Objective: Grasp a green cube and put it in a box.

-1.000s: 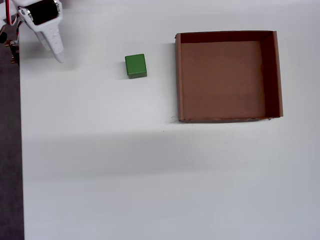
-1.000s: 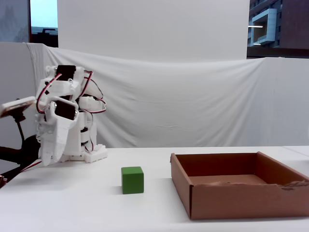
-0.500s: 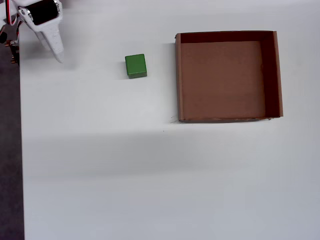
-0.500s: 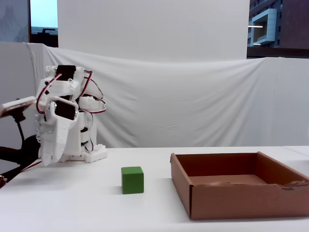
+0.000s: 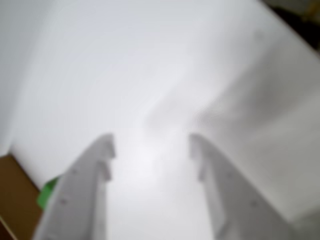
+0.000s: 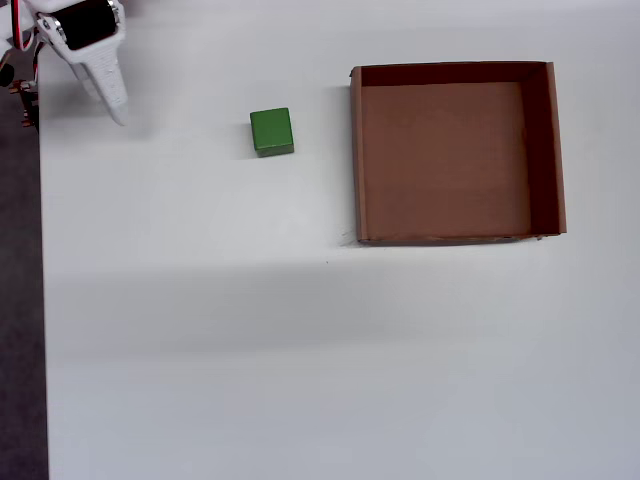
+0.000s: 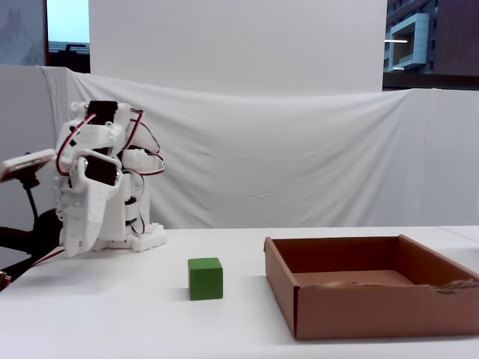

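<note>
The green cube [image 6: 271,131] sits on the white table, left of the box [image 6: 440,160] in the overhead view. The brown cardboard box is open-topped and empty. My gripper [image 6: 116,108] hangs at the table's far left corner, well left of the cube and above the table. In the blurred wrist view its white fingers [image 5: 95,170] stand apart with nothing between them, so the gripper [image 5: 151,145] is open. A sliver of the cube [image 5: 47,192] and a corner of the box [image 5: 17,200] show at lower left. The fixed view shows the cube [image 7: 205,278], box [image 7: 359,307] and gripper [image 7: 75,250].
The table's left edge [image 6: 42,300] borders a dark floor in the overhead view. The arm's base [image 7: 142,239] stands at the back left in the fixed view. A white cloth backdrop [image 7: 299,149] hangs behind the table. A small device on a stand [image 7: 26,164] sits at far left.
</note>
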Controlling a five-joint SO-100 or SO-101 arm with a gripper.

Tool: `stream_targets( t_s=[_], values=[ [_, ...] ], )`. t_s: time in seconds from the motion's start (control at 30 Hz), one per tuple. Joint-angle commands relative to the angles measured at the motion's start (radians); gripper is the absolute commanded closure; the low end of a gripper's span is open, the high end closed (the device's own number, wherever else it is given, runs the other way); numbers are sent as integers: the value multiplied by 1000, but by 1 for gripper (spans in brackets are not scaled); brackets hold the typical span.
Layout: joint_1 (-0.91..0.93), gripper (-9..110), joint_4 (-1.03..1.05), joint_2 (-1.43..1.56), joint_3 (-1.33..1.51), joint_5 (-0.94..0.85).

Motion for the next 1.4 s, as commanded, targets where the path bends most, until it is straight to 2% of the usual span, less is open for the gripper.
stream_targets(
  t_s=[0.0,0.3,0.5,0.67,1.07,1.37],
  values=[
    [2,81,-14,5,-8,-11],
    [2,81,-17,5,-5,-15],
    [-41,81,12,5,-3,-78],
    [-72,80,-48,-14,-55,-160],
    [-181,80,-311,-607,-417,-390],
    [-345,74,-333,-985,-624,-383]
  ],
)
